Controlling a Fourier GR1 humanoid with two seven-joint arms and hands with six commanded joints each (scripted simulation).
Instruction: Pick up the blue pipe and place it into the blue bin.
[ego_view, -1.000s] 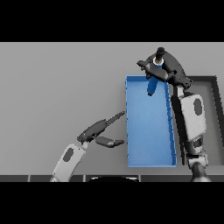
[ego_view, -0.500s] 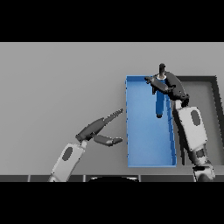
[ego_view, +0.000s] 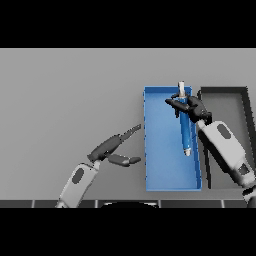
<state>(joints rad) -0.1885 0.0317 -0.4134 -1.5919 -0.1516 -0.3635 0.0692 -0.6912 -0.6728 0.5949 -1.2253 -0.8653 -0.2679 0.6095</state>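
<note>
The blue pipe, long and thin with pale ends, lies lengthwise over the right side of the blue bin. My right hand is over the bin's far right corner, fingers curled round the pipe's upper part. The pipe's top end sticks out past the bin's far rim; its lower end points down toward the bin floor. My left hand hovers open just left of the bin, fingers straight and pointing at the bin's left wall, thumb spread below.
A dark grey bin stands right beside the blue bin, partly covered by my right forearm. The grey table stretches wide to the left and far side.
My right hand has come down and toward me with the pipe, which tilted from nearly upright to lying along the bin. The left hand barely moved.
</note>
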